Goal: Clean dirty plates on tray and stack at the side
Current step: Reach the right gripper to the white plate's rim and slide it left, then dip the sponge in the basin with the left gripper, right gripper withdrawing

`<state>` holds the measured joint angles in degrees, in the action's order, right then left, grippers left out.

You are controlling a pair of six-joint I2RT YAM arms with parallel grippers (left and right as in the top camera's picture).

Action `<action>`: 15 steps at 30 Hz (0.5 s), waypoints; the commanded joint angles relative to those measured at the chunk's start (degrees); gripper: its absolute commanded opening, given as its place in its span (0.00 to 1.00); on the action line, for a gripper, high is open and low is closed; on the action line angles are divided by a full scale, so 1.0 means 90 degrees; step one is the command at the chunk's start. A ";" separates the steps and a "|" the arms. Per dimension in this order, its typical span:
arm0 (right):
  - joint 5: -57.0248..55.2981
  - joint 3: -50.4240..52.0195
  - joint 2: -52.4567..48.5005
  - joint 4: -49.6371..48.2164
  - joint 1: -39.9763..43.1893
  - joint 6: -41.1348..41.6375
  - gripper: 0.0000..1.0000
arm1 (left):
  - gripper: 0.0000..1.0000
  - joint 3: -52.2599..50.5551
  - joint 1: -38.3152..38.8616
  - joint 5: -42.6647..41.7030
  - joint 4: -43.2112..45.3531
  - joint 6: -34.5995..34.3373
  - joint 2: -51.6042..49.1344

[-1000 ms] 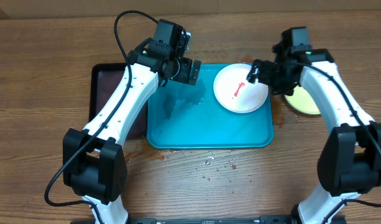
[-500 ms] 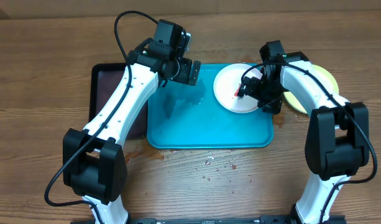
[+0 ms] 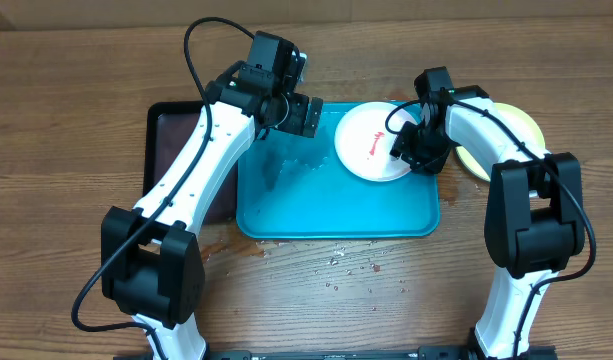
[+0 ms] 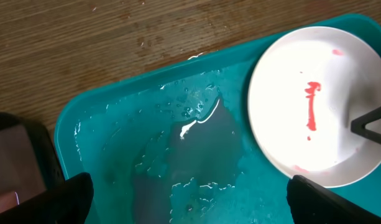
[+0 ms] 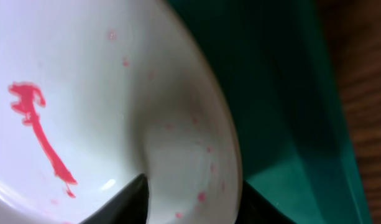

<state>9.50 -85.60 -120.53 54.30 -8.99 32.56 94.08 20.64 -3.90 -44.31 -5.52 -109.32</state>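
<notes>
Now my right hand (image 3: 407, 149), hanging clear a second ago, is closing on the rim of the small round white plastic plate (image 3: 369, 148) in the far right corner of the large turquoise plastic tray (image 3: 316, 205), so I can probably lift it; my left hand (image 3: 304, 118) hovers wide open.

readable text, labels, brands, numbers, signs: none in any view. white plate (image 3: 371, 143), upper middle of the overhead frame: one red smear, not a character. turquoise tray (image 3: 336, 215), centre of the frame: unmarked.
</notes>
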 commanded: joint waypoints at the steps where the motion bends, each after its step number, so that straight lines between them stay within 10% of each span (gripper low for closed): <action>1: -0.0056 0.0015 -0.0345 -0.0078 0.0000 0.0080 0.24 | 1.00 0.0087 0.0000 -0.0017 0.0000 0.0143 -0.0024; 5: -0.0051 0.0015 -0.0347 -0.0112 0.0000 0.0075 0.04 | 1.00 0.0087 -0.0007 -0.0015 0.0002 0.0141 -0.0024; 15: 0.0136 0.0002 -0.0347 -0.0112 -0.0311 -0.0884 0.04 | 1.00 0.0090 -0.0311 0.0000 -0.0119 0.0136 -0.0019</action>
<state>11.20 -85.89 -120.92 53.17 -9.47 28.73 94.08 19.53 -3.90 -45.19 -5.52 -109.32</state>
